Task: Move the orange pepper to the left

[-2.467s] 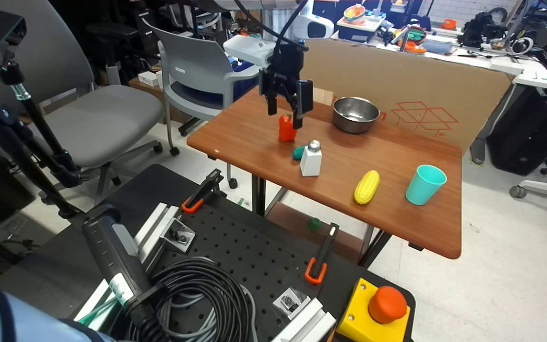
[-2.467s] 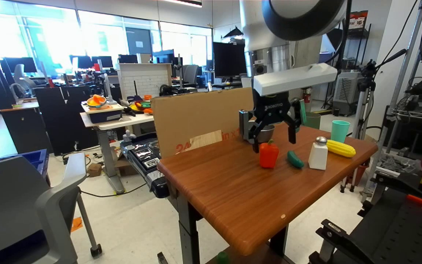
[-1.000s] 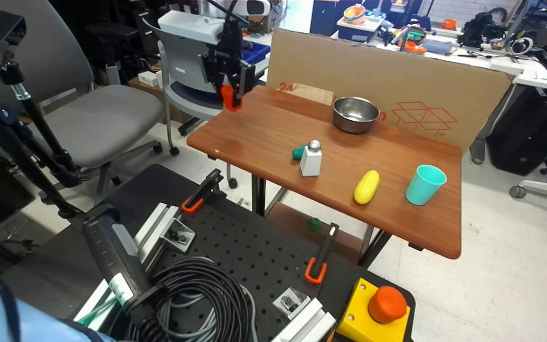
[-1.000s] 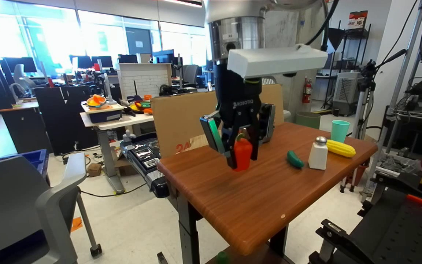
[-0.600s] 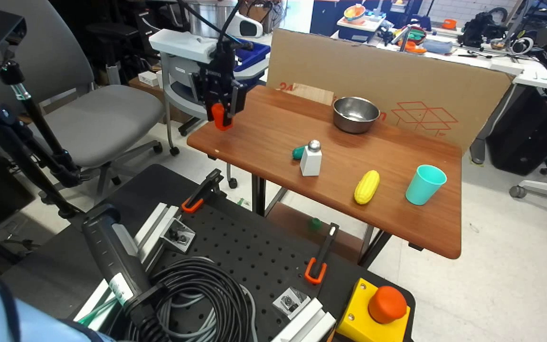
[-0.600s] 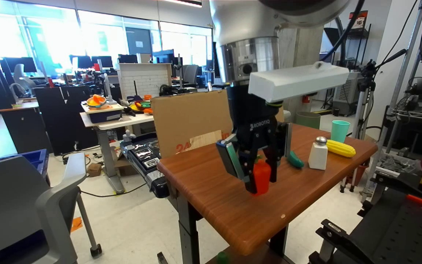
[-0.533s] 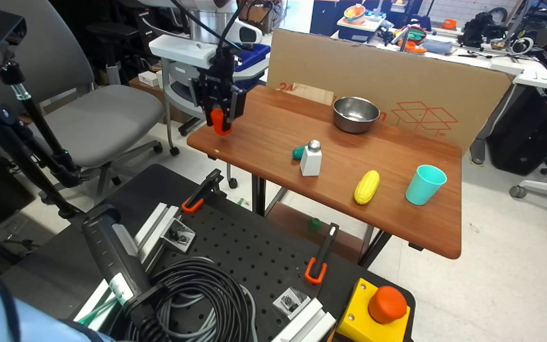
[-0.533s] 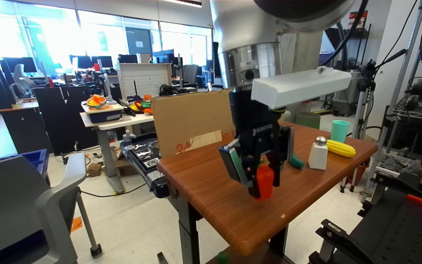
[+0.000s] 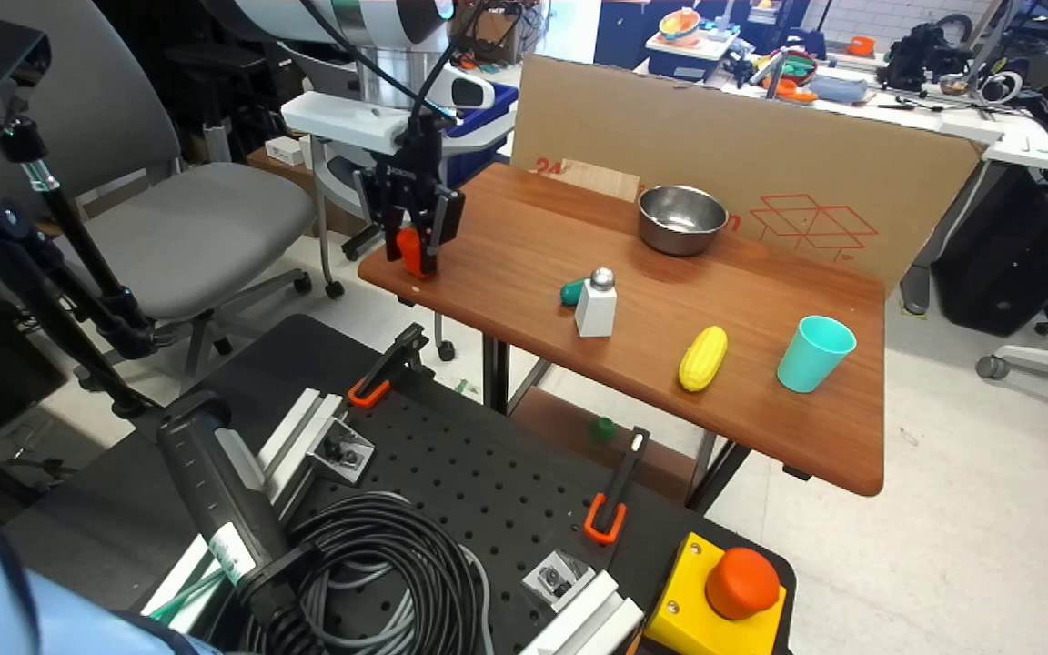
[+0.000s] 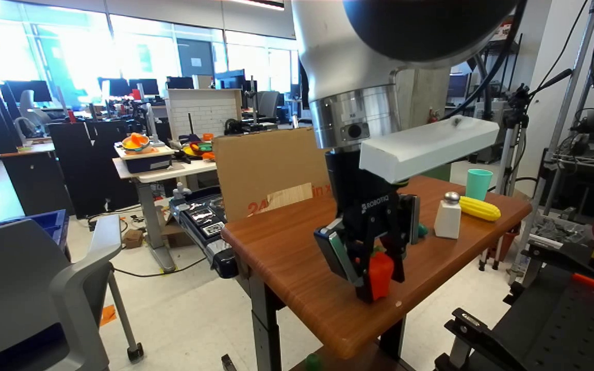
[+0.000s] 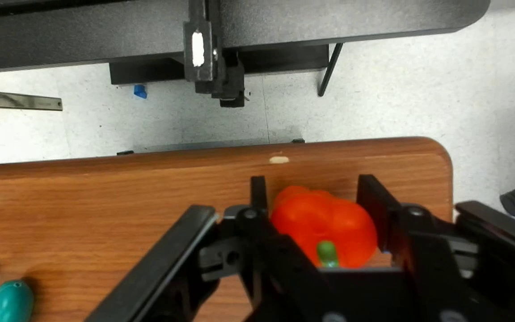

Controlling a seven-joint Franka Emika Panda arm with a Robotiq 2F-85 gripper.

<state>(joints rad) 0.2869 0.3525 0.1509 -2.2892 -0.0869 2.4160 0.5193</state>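
- Orange pepper (image 11: 324, 223), one: pinched between my fingers (image 11: 376, 203), near a corner of the surface (image 10: 286, 247); contact beneath, cannot tell.
- Risk: let go too high, it could topple and roll off the close edge.
- Risk: pressed down hard, it could slip or tilt.
- Pose: arm (image 10: 348, 72) overhead, fingers pointing roughly downward.

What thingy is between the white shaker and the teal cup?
A yellow toy corn cob lies between the white shaker and the teal cup, in both exterior views.
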